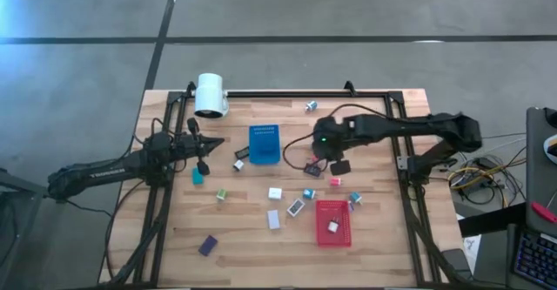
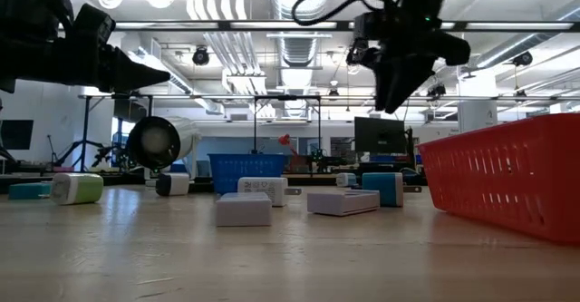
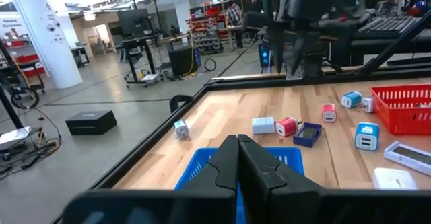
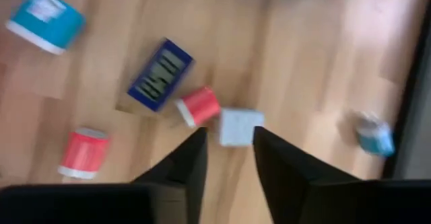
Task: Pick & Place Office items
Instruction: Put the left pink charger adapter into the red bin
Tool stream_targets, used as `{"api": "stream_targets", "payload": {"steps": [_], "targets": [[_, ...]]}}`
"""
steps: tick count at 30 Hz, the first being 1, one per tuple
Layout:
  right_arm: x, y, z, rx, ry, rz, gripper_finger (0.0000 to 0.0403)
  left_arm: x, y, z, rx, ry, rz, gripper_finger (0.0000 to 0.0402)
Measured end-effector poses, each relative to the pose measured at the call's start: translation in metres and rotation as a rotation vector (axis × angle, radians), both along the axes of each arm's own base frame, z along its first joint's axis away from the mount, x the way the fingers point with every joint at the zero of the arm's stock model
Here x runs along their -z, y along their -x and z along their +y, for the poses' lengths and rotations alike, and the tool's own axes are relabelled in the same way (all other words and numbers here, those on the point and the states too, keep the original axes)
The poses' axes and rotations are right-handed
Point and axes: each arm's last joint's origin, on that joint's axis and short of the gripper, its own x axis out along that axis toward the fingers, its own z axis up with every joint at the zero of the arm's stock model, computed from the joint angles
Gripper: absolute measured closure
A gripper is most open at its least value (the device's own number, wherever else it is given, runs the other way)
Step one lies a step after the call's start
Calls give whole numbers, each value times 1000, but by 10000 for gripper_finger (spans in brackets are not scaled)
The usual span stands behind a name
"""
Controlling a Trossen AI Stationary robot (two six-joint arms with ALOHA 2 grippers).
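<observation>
The left gripper (image 3: 237,158) is clenched on nothing; the right gripper's (image 4: 229,150) jaws stand parted and empty above a small white block (image 4: 240,126). The wooden table (image 1: 244,238) carries everything. The blue tray (image 1: 265,145) serves as landmark: the red tray (image 1: 334,223), holding one white piece (image 1: 332,226), lies well off toward the table's front right. The left gripper hovers just left of the blue tray, the right gripper just right of it. Office items (image 1: 275,193) lie scattered mostly in front of the blue tray.
</observation>
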Motion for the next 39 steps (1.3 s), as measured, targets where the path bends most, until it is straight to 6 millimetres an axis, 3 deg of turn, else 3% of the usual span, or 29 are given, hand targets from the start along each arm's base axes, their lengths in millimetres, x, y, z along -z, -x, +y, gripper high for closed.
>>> {"api": "stream_targets", "payload": {"steps": [7, 12, 18, 39], "targets": [[16, -37, -3, -102, -33, 136, 189, 1, 0, 0, 0, 2, 5, 391], [34, -50, -5, -160, -33, 234, 160, 1, 0, 0, 0, -2, 7, 392], [52, -52, -9, -211, -29, 305, 158, 1, 0, 0, 0, -3, 10, 393], [67, -49, -24, -225, -77, 278, 165, 1, 0, 0, 0, 2, 15, 392]]}}
